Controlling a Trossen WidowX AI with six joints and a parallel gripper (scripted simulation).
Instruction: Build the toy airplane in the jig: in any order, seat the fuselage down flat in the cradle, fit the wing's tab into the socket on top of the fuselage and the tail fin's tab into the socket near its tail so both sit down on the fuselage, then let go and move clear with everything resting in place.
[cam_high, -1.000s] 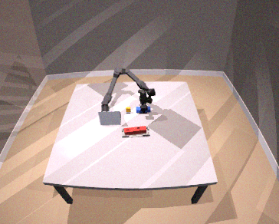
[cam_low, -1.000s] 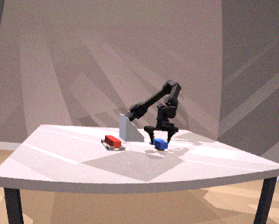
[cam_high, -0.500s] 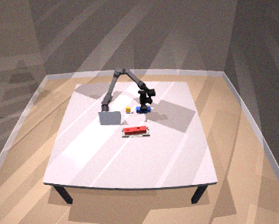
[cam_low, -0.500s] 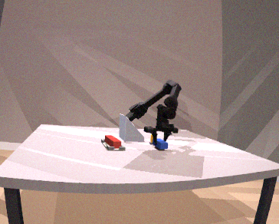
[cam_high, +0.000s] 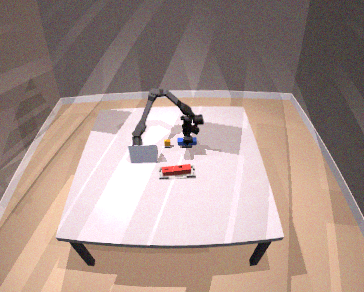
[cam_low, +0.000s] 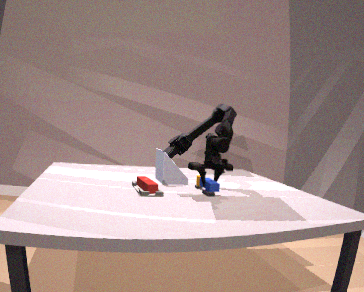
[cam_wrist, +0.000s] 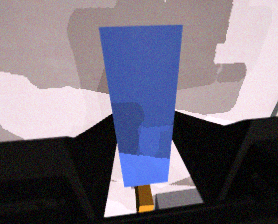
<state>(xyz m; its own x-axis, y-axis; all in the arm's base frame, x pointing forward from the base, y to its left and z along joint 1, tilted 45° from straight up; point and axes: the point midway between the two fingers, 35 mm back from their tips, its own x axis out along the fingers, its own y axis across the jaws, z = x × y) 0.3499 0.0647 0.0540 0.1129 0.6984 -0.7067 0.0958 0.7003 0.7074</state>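
Note:
The red fuselage (cam_high: 176, 170) (cam_low: 147, 184) lies in the grey-white cradle (cam_high: 194, 176) (cam_low: 159, 194), its long side running left to right in the top view. My gripper (cam_high: 187, 139) (cam_low: 210, 182) (cam_wrist: 144, 117) points down and is shut on the blue wing (cam_high: 193, 141) (cam_low: 212, 185) (cam_wrist: 142, 75), its fingers on the two long sides near the middle. The wing is low over the table, with a dark piece beneath it; whether they touch is unclear. The yellow-orange tail fin (cam_high: 167, 143) (cam_low: 198, 180) (cam_wrist: 144, 197) stands upright near one end of the wing. The wing's tab is hidden.
A pale grey wedge-shaped panel (cam_high: 143, 154) (cam_low: 170, 172) stands upright by the arm's base, left of the tail fin and behind the cradle's left end in the top view. A grey block (cam_wrist: 179, 198) shows beside the tail fin in the wrist view.

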